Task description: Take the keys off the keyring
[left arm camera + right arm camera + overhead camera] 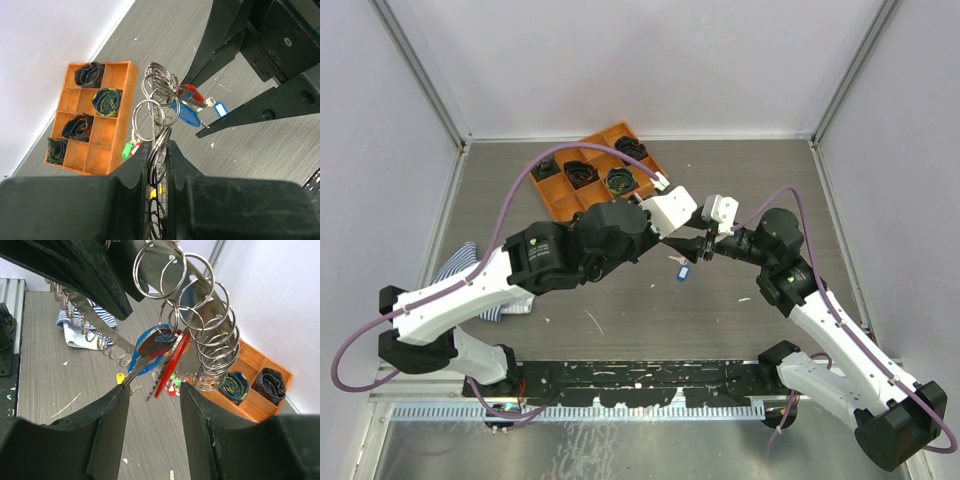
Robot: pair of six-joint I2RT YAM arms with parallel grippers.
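Observation:
My left gripper (665,240) is shut on the keyring (155,107), a band of many silver split rings, and holds it above the table's middle. The rings also show in the right wrist view (210,335). Keys (160,347) with red and blue tags hang from the rings; they also show in the left wrist view (187,107). My right gripper (698,245) is open, its fingers either side of the hanging keys, and the left fingertip (117,390) is close to a key blade. A small blue tag (684,271) shows just below the grippers.
An orange compartment tray (560,205) with black coiled bundles stands at the back. A striped cloth (460,265) lies at the left. Loose keys with green and red tags (129,148) and a yellow one (120,376) lie on the table under the grippers.

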